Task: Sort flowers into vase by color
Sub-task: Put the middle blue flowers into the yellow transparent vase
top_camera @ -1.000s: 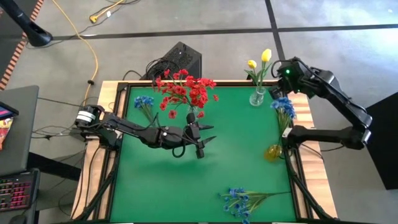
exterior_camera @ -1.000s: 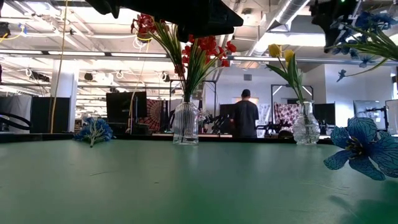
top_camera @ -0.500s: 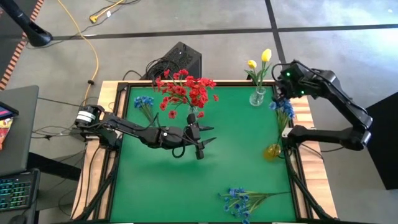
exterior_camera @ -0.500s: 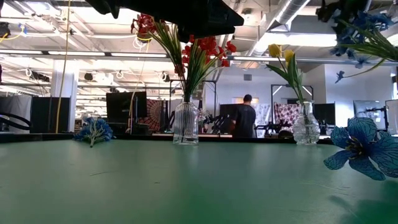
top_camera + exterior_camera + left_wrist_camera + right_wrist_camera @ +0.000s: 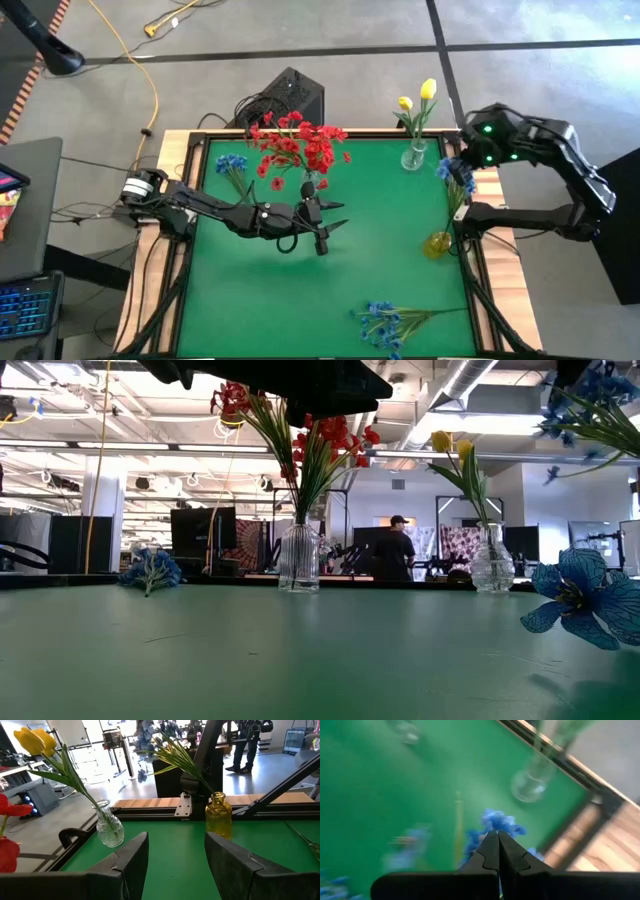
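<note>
The table carried three vases and two loose sprays. A ribbed clear vase near the far middle held the red flowers; a small clear vase at the far right corner held the yellow tulips; an amber vase stood at the right edge with a blue spray standing in it. One loose blue spray lay near the front edge and another lay at the far left.

The left hand hung over the middle of the table just in front of the red vase, its fingers spread and empty. The right hand was raised at the right edge, above the amber vase and right beside the blue blooms, its fingers pressed together; they did not appear to hold the spray.

These sprays looked light, with thin, wiry stems and soft blooms that would crush or snag. The stem, below the leaves, seemed the place to pinch. The glass vases looked tippy and breakable, so a dragged stem could topple one.
</note>
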Controlling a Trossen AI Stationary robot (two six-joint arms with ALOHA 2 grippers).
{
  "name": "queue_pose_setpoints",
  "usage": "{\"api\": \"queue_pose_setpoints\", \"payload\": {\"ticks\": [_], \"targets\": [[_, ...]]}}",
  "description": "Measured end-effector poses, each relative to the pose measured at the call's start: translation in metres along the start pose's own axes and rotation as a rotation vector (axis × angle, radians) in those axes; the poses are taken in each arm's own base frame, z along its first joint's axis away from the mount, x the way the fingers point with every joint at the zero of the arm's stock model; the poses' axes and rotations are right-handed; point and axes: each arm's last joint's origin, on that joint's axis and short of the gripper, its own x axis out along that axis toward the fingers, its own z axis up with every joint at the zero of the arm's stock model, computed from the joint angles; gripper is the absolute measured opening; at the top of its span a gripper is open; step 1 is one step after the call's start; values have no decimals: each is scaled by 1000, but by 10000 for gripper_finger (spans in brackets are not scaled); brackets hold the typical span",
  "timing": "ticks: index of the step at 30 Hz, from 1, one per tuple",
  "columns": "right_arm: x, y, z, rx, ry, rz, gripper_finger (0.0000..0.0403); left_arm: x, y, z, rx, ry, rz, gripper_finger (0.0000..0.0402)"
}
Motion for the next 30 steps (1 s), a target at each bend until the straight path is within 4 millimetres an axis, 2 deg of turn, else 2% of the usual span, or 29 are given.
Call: {"api": "queue_pose_setpoints", "payload": {"ticks": [4,6,9,14,18,25,30], "targets": [[-21,5,1,8,-51,141,26,0,0,0,-3,1,0,183],[-28,5,1,6,-80,150,31,0,0,0,-4,1,0,183],[-34,2,2,8,-133,45,26,0,0,0,-4,1,0,183],[-33,-6,6,30,-207,-242,18,0,0,0,-4,1,0,183],[-20,-4,11,16,-177,-273,25,0,0,0,-3,1,0,183],[29,6,26,-43,-138,-287,19,0,0,0,-4,1,0,183],[52,2,31,7,-169,-325,21,0,0,-1,-10,7,-1,183]]}}
